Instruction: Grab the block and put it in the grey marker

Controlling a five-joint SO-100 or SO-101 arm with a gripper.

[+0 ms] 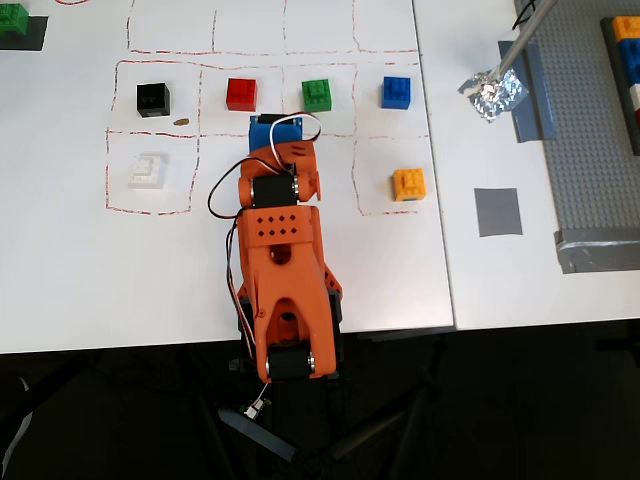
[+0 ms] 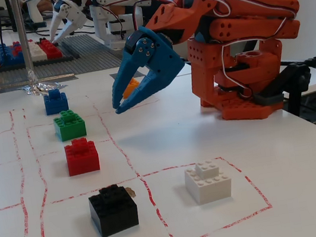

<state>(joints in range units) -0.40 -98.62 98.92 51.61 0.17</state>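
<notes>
The blue block (image 1: 396, 92) sits at the right end of a row of bricks inside red-lined squares; in the fixed view (image 2: 55, 102) it is the farthest of the row. The grey marker (image 1: 497, 212) is a flat dark-grey square to the right of the white sheet, with nothing on it; I cannot make it out in the fixed view. My gripper (image 1: 272, 122) has blue jaws, hovers above the table (image 2: 117, 105) near the green brick (image 1: 318, 95), left of the blue block, and is slightly open and empty.
Red (image 1: 241, 94), black (image 1: 152, 99), white (image 1: 147, 170) and orange-yellow (image 1: 409, 184) bricks lie around. Crumpled foil (image 1: 493, 93) with a metal rod stands beyond the marker. A long grey studded baseplate (image 1: 590, 130) with stacked bricks lines the right edge.
</notes>
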